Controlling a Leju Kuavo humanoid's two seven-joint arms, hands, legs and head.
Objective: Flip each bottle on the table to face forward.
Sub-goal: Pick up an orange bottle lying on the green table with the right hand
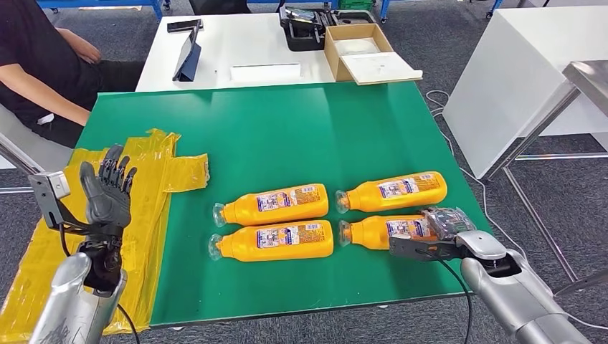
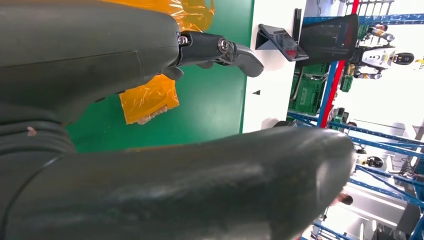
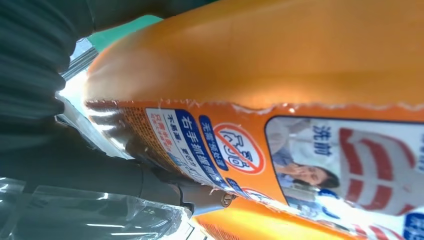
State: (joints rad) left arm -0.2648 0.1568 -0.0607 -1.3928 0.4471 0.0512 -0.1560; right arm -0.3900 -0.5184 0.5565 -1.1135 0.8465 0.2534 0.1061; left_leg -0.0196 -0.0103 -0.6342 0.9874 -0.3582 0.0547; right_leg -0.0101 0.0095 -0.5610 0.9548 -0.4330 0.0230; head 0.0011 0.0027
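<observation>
Four orange bottles with printed labels lie on their sides on the green table (image 1: 287, 129), caps to the left: far left (image 1: 276, 203), near left (image 1: 276, 240), far right (image 1: 394, 190), near right (image 1: 380, 231). My right hand (image 1: 448, 229), wrapped in clear plastic, grips the base end of the near right bottle (image 3: 300, 75); a dark finger (image 3: 165, 185) lies against its label. My left hand (image 1: 107, 190) is raised over the table's left side with its fingers (image 2: 220, 47) apart, holding nothing.
A yellow plastic sheet (image 1: 154, 193) covers the table's left edge under my left hand. Behind the green table stands a white table (image 1: 236, 43) with a cardboard box (image 1: 362, 50) and a tablet stand (image 1: 188, 57). A person (image 1: 43, 64) sits at the far left.
</observation>
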